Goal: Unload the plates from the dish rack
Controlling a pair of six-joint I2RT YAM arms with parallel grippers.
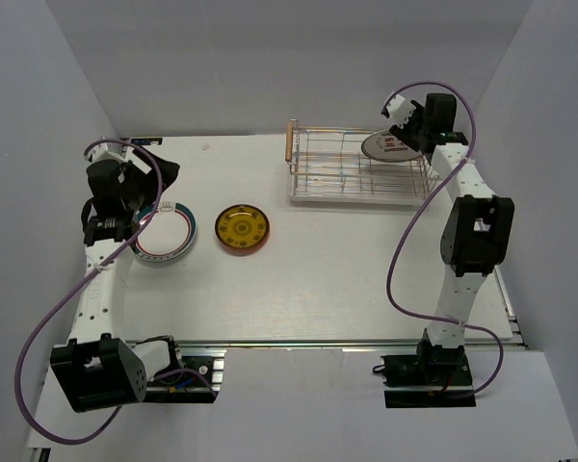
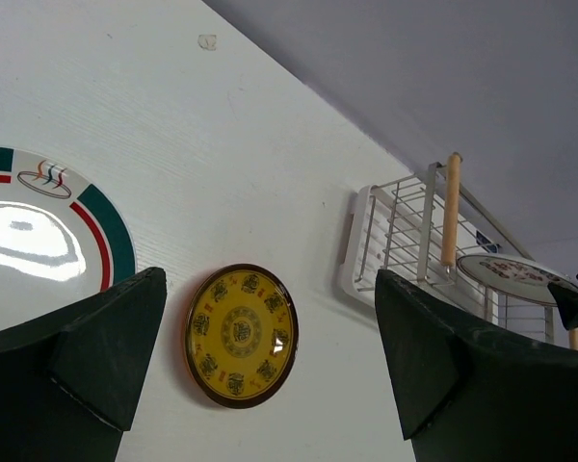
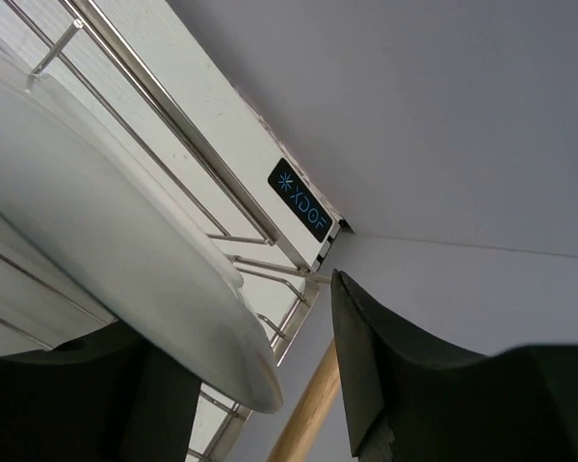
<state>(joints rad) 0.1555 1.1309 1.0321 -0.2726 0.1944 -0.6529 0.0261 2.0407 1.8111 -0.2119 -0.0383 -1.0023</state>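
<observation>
Right wrist view: the right gripper's (image 3: pixel 236 327) jaws straddle the white plate's (image 3: pixel 96 192) rim, a gap showing, over the dish rack (image 1: pixel 318 164) at far right. An off-centre pinch could tip it onto the wires. The left gripper's (image 2: pixel 270 318) jaws gape.

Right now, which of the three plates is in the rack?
The white round plate with red markings, in the silver wire rack; the green-rimmed plate and yellow plate lie on the table.

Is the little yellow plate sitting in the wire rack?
No, the yellow plate lies flat on the table, well left of the dish rack.
</observation>
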